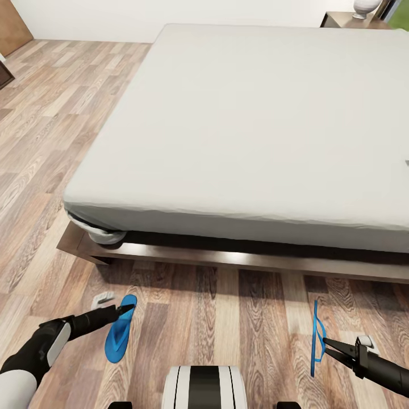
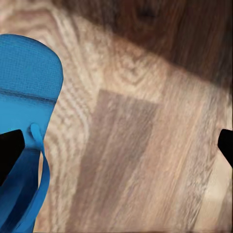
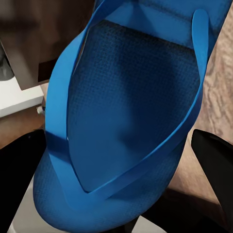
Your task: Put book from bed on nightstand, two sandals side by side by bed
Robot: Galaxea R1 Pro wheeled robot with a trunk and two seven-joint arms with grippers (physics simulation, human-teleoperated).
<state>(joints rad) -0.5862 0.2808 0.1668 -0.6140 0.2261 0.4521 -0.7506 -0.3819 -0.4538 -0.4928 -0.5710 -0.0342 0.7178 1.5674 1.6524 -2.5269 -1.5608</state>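
Observation:
One blue sandal [image 1: 119,335] lies flat on the wood floor in front of the bed [image 1: 255,125]. My left gripper [image 1: 128,308] hovers open at its heel end. In the left wrist view that sandal [image 2: 29,82] lies beneath one fingertip [image 2: 9,150]. The other sandal [image 1: 314,335] stands on its edge off to the right, with my right gripper [image 1: 325,342] shut on it. In the right wrist view this sandal [image 3: 131,111] sits close between the fingers. A nightstand [image 1: 341,20] stands at the bed's far corner. The book is out of view.
The dark bed frame [image 1: 76,244] juts out at the near corner, past the mattress. A white rounded object [image 1: 365,7] sits on the nightstand. Dark furniture [image 1: 4,74] stands at the far left. My own base [image 1: 204,386] is between the arms.

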